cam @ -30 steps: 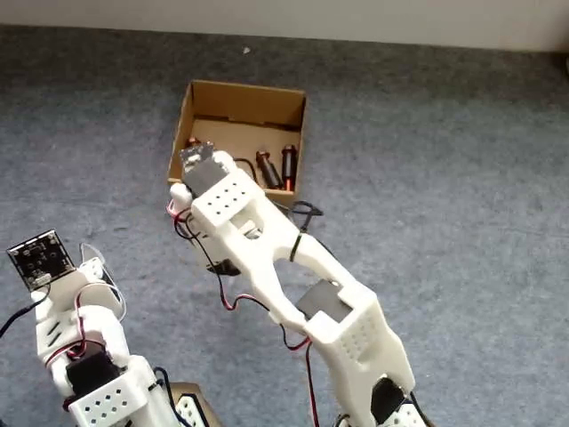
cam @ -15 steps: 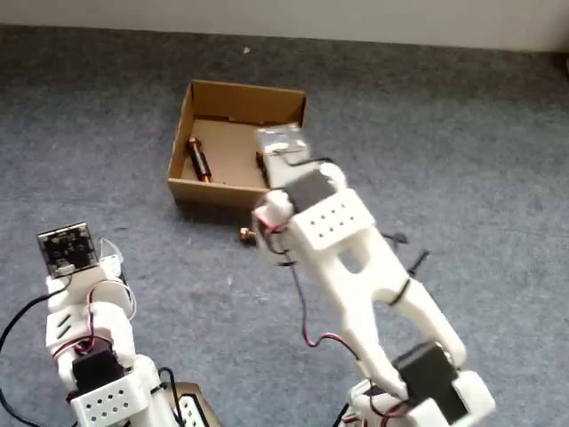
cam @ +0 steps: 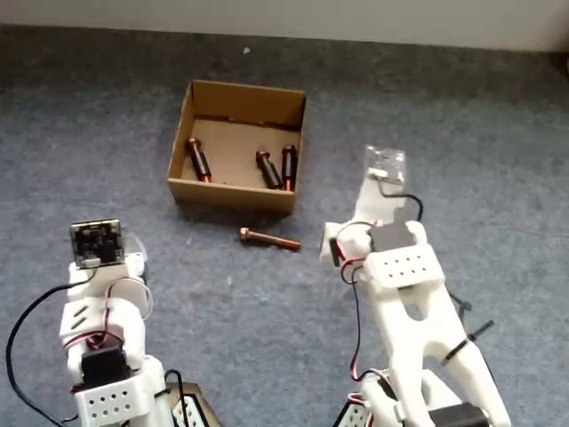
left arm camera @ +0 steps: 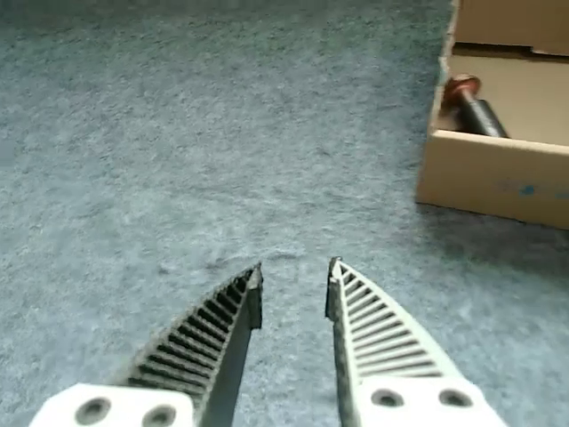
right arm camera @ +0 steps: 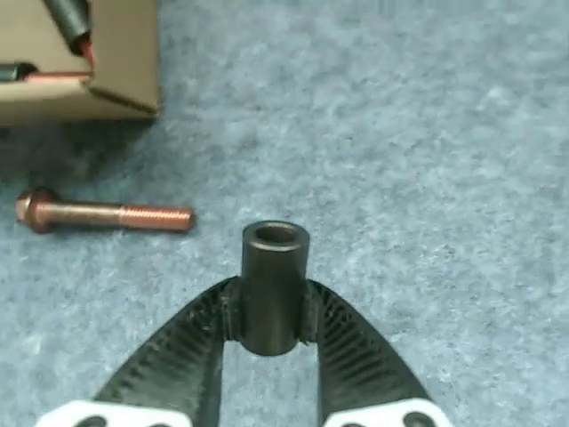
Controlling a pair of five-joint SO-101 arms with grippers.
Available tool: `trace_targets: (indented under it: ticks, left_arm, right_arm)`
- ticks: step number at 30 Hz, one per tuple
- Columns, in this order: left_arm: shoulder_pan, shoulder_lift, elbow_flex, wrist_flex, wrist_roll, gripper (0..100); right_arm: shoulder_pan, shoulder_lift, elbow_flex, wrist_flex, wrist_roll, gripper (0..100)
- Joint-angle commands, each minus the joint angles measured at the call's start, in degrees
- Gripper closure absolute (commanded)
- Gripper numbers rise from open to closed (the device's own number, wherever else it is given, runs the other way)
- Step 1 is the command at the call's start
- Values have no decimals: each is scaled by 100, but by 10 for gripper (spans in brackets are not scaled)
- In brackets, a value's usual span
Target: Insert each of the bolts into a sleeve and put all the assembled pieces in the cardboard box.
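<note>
Cardboard box [cam: 231, 191] holds three done pieces [cam: 197, 160], left gripper [left arm camera: 293, 280] is empty, slightly open, last bolt [cam: 269, 237] lies just outside the box, its sleeve [right arm camera: 274, 285] is pinched in the right gripper [right arm camera: 271, 307], so I reckon left must grab and align that bolt next.

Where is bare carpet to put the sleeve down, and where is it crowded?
Bare carpet lies between the left gripper and the box, and widely past the right gripper. It is crowded along the box's near wall: the bolt lies there, close to the held sleeve.
</note>
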Motion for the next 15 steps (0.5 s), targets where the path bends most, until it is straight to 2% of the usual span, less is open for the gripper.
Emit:
trace_targets:
  ticks: [1, 5, 10, 15]
  left_arm:
    - [1015, 4, -453, 325, -35, 850]
    - [2062, 13, -1121, 862, -35, 850]
    - [3336, 31, -1956, 1459, -26, 851]
    - [3670, 382, -2448, 1459, 114, 853]
  right_arm:
    - [549, -444, 479, -796, -149, 994]
    - [716, -444, 743, -1314, -580, 994]
    - [927, -444, 778, -1455, -642, 994]
    - [936, -444, 787, -1455, -642, 994]
